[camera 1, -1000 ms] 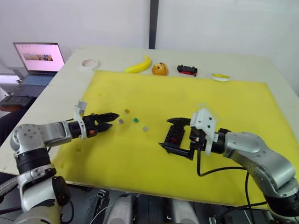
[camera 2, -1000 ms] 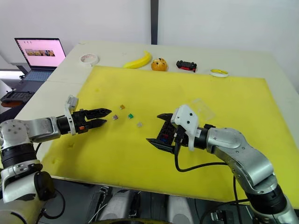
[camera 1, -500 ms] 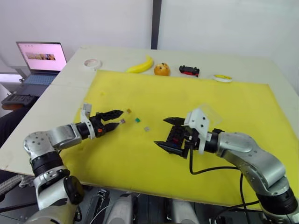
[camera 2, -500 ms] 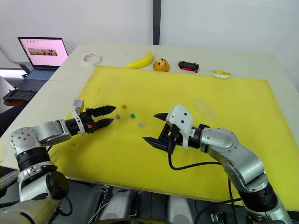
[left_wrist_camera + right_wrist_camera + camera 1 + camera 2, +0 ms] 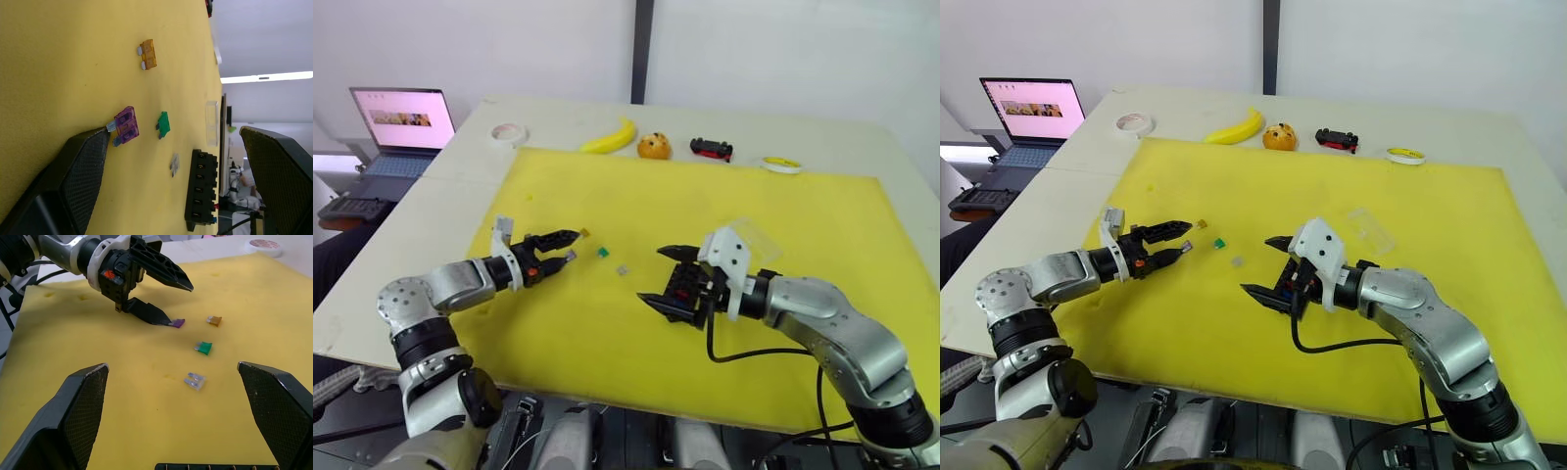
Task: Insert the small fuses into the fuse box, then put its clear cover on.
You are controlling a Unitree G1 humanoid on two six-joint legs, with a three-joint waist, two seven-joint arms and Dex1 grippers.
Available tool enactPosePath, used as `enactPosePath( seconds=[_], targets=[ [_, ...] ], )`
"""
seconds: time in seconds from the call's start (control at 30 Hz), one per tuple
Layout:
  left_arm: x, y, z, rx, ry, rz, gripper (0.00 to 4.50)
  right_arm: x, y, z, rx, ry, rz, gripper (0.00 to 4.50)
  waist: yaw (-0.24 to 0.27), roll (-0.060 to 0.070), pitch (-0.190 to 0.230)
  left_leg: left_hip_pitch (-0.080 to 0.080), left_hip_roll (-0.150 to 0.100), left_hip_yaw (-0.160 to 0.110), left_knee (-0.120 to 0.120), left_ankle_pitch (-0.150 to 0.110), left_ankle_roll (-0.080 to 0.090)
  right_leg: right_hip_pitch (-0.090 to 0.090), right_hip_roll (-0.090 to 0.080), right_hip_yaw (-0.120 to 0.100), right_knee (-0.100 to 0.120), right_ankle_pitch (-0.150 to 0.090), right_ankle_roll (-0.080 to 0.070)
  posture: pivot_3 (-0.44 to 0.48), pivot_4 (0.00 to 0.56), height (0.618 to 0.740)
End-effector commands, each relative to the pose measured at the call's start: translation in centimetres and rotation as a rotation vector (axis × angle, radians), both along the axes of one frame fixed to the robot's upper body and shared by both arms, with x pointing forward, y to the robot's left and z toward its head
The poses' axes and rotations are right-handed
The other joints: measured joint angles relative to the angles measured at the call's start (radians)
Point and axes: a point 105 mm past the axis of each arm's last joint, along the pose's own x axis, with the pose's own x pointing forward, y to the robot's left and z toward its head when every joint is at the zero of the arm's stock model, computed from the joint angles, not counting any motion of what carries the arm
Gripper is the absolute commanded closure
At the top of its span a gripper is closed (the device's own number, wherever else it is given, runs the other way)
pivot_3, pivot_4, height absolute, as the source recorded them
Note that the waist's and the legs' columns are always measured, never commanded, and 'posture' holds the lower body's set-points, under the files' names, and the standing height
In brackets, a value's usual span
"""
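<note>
Left gripper (image 5: 1175, 242) at the purple fuse (image 5: 126, 128), jaws spread, one fingertip touching it.
Right gripper (image 5: 1271, 266) gapes wide and empty over the black fuse box (image 5: 200, 190); orange (image 5: 148, 54), green (image 5: 164, 124) and grey fuses (image 5: 174, 164) lie loose on the yellow mat (image 5: 1449, 215), clear cover (image 5: 1369, 224) beyond.

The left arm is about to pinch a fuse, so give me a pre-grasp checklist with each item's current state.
1. Left end effector open: ok, fingers spread.
2. Purple fuse lined up: not yet, it lies at the tip of the lower finger, apparently touching it.
3. Neighbouring fuses out of the way: ok, the orange fuse, green fuse and grey fuse lie apart from it.
4. Fuse box ready: cannot tell which slots are free.
5. Right end effector clear of the grasp: ok, open around the fuse box.
6. Clear cover available: ok, on the yellow mat.
</note>
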Motion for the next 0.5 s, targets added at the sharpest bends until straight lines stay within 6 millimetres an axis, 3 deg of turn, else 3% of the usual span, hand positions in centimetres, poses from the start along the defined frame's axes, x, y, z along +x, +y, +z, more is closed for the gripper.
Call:
enactPosePath(
  seconds=[0.03, 0.5],
  targets=[
    [-0.4, -0.9, -1.3, -0.037, 0.046, -0.028, 0.00, -0.1, 0.3, 0.8, 0.006, -0.045, 0.010, 0.02, 0.000, 0.000, 0.000, 0.000, 0.000, 0.000, 0.000, 0.000, 0.000, 0.000, 0.000, 0.000, 0.000, 0.000, 0.000, 0.000, 0.150, 0.740],
    [0.2, -1.6, -1.7, -0.094, 0.061, -0.024, 0.00, 0.0, 0.2, 1.0, -0.004, -0.049, 0.017, 0.02, 0.000, 0.000, 0.000, 0.000, 0.000, 0.000, 0.000, 0.000, 0.000, 0.001, 0.000, 0.000, 0.000, 0.000, 0.000, 0.000, 0.150, 0.740]
  ],
)
